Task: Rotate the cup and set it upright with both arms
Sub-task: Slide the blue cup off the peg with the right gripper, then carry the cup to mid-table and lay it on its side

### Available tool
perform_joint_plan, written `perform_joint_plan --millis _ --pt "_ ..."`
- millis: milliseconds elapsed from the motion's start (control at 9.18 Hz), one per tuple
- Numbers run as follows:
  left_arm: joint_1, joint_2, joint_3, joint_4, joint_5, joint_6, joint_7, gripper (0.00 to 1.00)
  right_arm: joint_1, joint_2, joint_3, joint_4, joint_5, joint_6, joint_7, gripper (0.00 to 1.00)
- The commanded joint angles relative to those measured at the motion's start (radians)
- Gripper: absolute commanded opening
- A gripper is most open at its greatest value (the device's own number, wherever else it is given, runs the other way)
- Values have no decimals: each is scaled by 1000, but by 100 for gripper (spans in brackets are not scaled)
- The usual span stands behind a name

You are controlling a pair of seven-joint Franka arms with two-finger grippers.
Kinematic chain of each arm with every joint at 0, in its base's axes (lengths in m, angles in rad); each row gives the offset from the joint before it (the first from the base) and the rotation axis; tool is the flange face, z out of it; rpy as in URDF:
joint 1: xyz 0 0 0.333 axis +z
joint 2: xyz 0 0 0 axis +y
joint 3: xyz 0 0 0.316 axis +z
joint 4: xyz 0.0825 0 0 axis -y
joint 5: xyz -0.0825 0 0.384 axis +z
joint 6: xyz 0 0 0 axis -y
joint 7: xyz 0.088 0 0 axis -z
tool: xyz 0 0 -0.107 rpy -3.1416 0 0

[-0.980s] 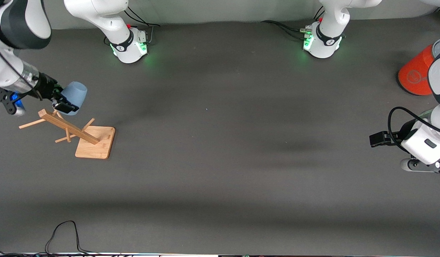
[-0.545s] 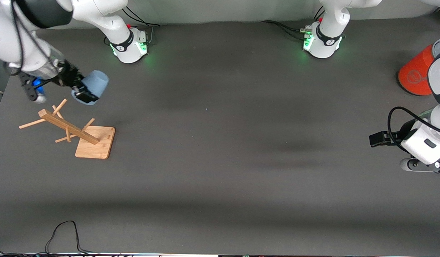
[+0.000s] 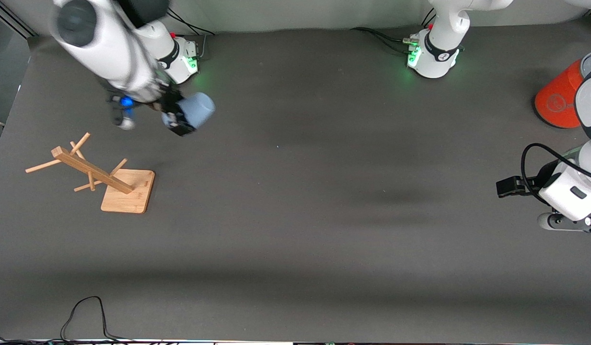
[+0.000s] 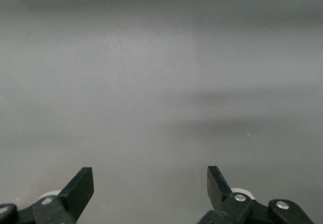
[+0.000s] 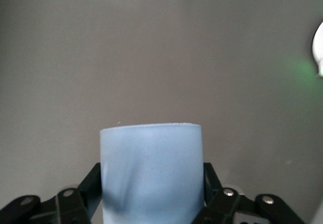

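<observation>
Front view: left gripper [image 3: 508, 187] at frame's right edge, arm partly cut off; its wrist cam shows black fingers [image 4: 75, 191] spread wide, nothing between. Right gripper [image 3: 178, 119], upper left, blurred, is clamped on small pale-blue smooth tumbler [image 3: 195, 110], carried up off table, base outward. Vs 1 s ago: cup has moved away from wooden peg rack [image 3: 96, 176], toward centre.

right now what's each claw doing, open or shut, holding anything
Left claw: open, holding nothing, over bare table at the left arm's end.
Right claw: shut on the cup, in the air near its own base.
</observation>
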Motion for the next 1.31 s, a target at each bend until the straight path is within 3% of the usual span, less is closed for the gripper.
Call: perform_joint_plan --millis 0,327,436,762,980,1198 --pt "-7 6 6 19 -7 -16 12 100 103 296 -12 299 9 -25 221 45" --pt "-7 6 9 20 -7 -16 12 100 190 571 -12 540 3 -2 481 44" --pt "-7 6 6 19 -7 -18 12 100 217 630 -12 574 2 41 555 44" --pt "-8 6 6 19 -7 -18 12 100 291 759 -14 585 -9 180 683 44" --pt "-7 6 9 19 -7 -18 12 100 335 886 -14 627 -64 246 775 45" --pt "-7 6 6 19 -8 -18 12 100 349 944 -14 639 -73 286 806 45"
